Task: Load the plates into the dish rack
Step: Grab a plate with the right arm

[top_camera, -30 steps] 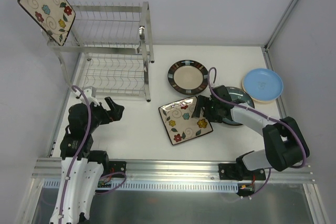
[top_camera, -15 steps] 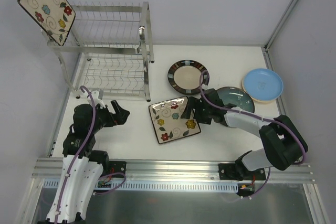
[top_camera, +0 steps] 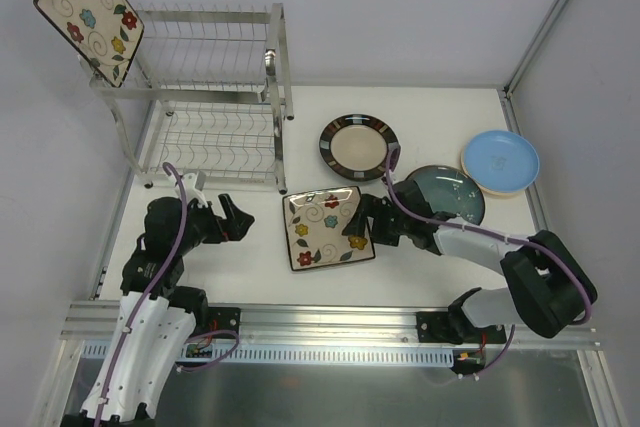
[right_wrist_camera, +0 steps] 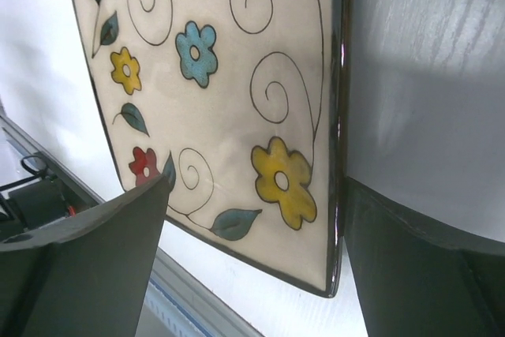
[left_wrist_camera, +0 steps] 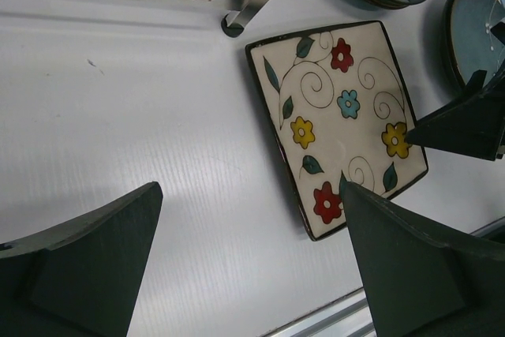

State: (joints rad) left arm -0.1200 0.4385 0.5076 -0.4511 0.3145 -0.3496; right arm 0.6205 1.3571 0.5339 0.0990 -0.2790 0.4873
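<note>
Now, nearest the arms, the left gripper (top_camera: 238, 220) hangs in front of the dish rack (top_camera: 205, 16), its fingers spread wide and holding nothing; it has crept toward the rack's right front leg over the last second. The right gripper (top_camera: 362, 222) is also unclenched, its 2 fingers straddling the right edge of the square floral plate (top_camera: 328, 227) without clamping it.

That plate has slid across the table with the right gripper behind it, and now lies flat, face up, just in front of the rack's right front corner, between the 2 grippers. My guess is a hand-over: the plate is being brought within the left arm's reach, since the rack stands on that side.

Being square, the plate has no long axis. It has turned as it slid, so its edges run nearly parallel with the rack's front bar, and its left edge faces the left gripper.

Farther off, right of the rack, 3 round plates wait: dark-rimmed plate (top_camera: 358, 147), teal plate (top_camera: 455, 195), blue plate (top_camera: 500, 161). 1 square plate (top_camera: 88, 12) already leans at the rack's far left top.
</note>
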